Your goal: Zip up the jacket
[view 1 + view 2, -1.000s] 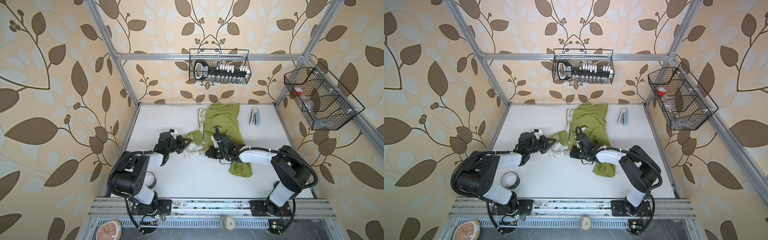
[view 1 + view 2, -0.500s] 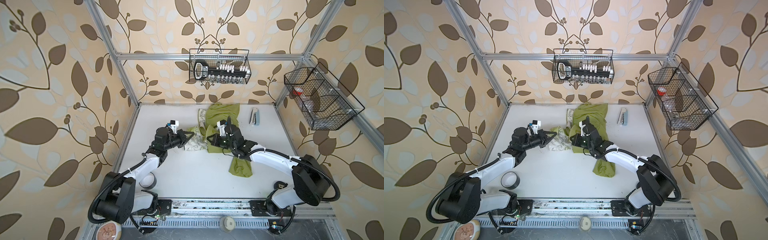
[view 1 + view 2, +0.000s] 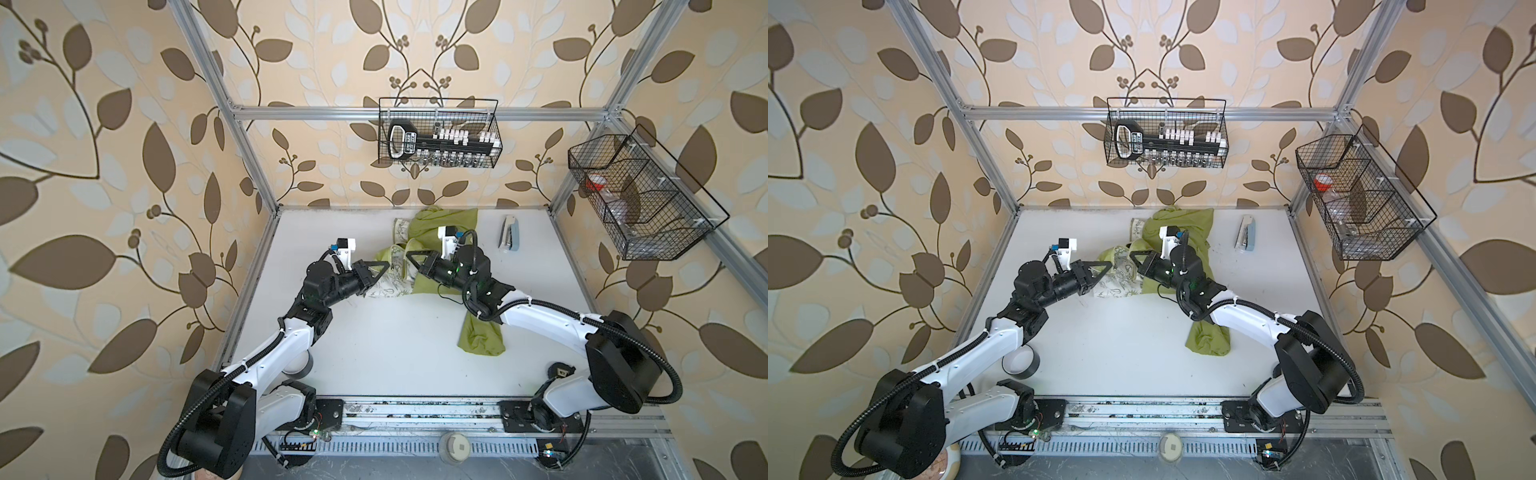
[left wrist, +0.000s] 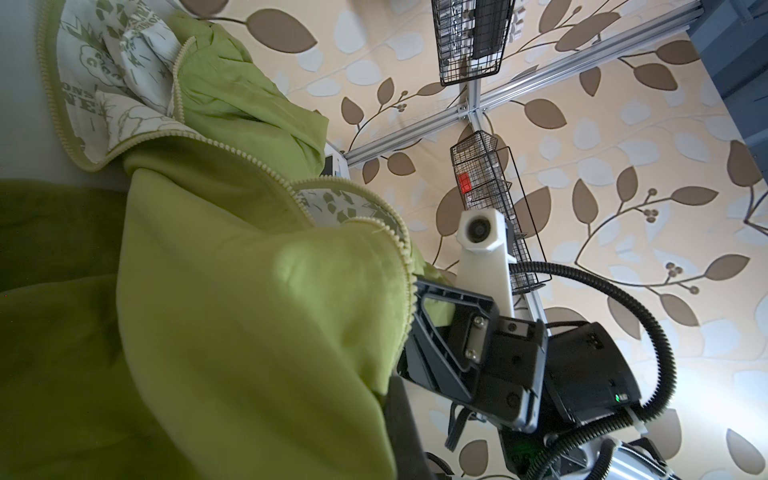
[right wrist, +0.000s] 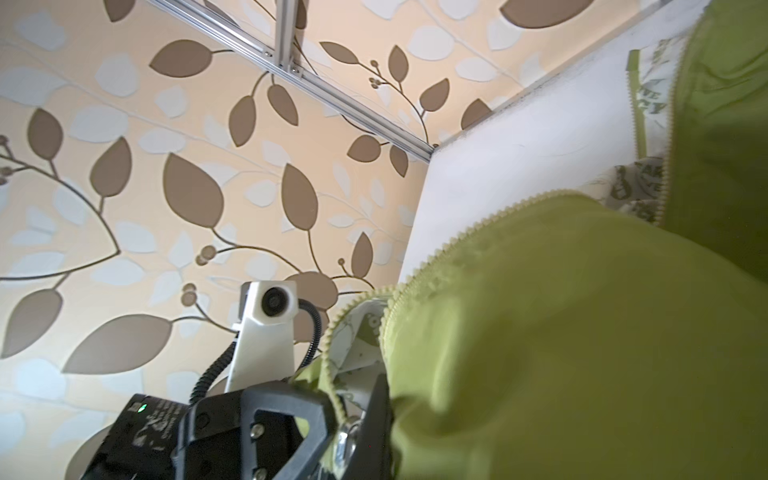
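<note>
The small lime-green hooded fabric jacket (image 3: 424, 228) lies unzipped toward 12 o'clock on the white tabletop (image 3: 374, 353), with one sleeve trailing to 5 o'clock. My left gripper (image 3: 384, 266) and right gripper (image 3: 410, 254) are each closed tight on one toothed front edge. I judge this is the aligning step. Next I must bring both zipper ends together.

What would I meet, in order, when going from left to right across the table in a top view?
Tape roll → left gripper → right gripper → stapler → wire basket on the side wall. The jacket, gripped by both grippers, spans several of these, so it is left out.
</note>
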### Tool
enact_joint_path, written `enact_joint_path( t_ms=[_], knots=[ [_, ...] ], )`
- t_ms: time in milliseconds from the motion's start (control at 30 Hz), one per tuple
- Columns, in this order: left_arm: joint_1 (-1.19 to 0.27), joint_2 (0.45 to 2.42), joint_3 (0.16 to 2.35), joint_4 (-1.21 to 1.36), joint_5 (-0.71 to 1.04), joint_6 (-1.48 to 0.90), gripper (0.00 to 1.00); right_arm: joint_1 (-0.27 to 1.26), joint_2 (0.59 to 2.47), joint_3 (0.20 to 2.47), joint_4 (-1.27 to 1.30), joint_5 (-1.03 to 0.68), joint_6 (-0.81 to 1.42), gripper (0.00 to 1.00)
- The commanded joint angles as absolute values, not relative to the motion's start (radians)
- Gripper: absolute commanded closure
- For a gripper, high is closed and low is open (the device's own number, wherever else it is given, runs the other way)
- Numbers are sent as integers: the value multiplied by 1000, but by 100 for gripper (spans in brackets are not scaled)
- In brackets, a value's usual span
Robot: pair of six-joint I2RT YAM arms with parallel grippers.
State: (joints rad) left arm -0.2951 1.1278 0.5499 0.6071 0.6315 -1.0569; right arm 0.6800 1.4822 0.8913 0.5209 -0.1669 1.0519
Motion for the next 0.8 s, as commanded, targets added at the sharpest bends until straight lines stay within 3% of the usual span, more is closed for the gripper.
enact_joint_path(
  t_ms=[0, 200, 767],
  knots=[
    [-299, 1162, 578, 801, 701, -1124, 100, 696, 1439, 857, 622, -145, 1079, 100],
    [-301, 1241, 618, 950, 772, -1226, 100, 696, 1421, 851, 613, -159, 1062, 100],
    [-310, 1232, 697, 1009, 864, -1296, 100, 683, 1336, 808, 695, -152, 1129, 100]
  ],
)
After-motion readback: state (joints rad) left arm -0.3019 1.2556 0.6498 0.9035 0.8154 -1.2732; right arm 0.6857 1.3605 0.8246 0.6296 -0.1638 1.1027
